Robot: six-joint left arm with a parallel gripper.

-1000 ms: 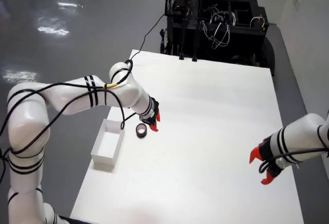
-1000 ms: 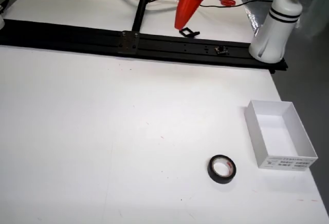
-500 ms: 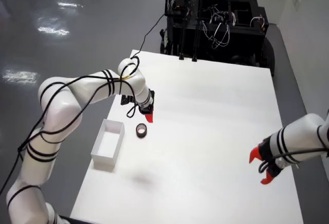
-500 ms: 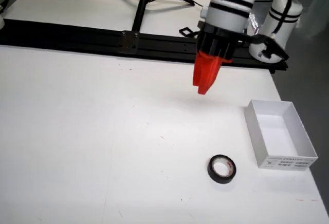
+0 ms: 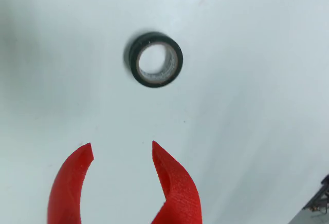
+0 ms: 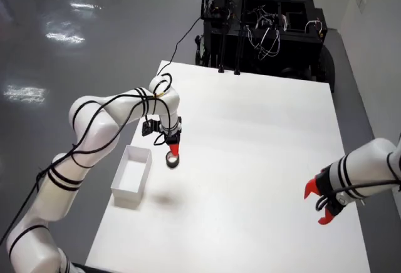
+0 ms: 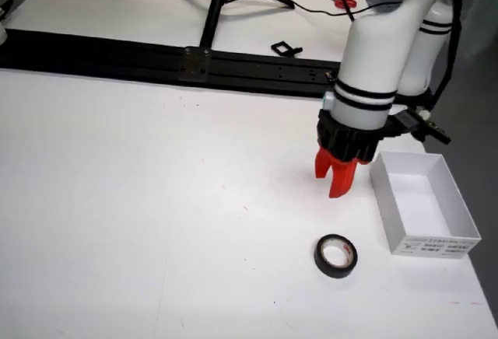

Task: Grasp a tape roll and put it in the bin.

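A black tape roll (image 5: 155, 59) lies flat on the white table, also seen as the tape roll (image 7: 335, 255) in the side view and the tape roll (image 6: 172, 160) in the view from above. My gripper (image 5: 122, 152) with red fingers is open and empty, hovering above the table. In the view that rides on the gripper the roll lies ahead of the fingertips, apart from them. In the side view my gripper (image 7: 334, 179) hangs above and behind the roll. A white open bin (image 7: 396, 211) stands just right of the roll and gripper.
A second arm with a red gripper (image 6: 318, 203) stays at the table's right side in the view from above. A black rail (image 7: 156, 59) runs along the table's far edge in the side view. A dark equipment rack (image 6: 263, 29) stands beyond the table.
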